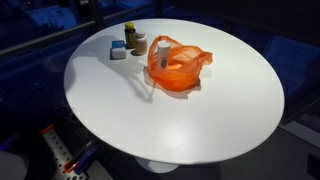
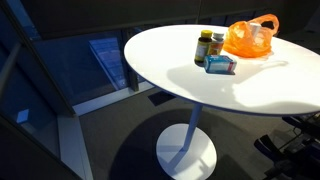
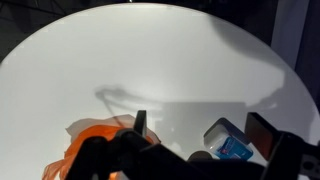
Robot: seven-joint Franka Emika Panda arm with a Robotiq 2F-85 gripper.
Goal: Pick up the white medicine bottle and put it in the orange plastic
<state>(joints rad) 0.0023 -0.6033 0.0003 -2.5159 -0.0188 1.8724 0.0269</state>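
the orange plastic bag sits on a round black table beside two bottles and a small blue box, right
Not quite: the table is white, not black, as both exterior views show. The rest holds: it is round, and the orange plastic bag sits on it beside two bottles and a small blue box.

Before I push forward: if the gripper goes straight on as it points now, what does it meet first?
Probably the bare white table, between the orange bag and the blue box. The gripper has open jaws; the box sits close to that line, and depth is unclear.
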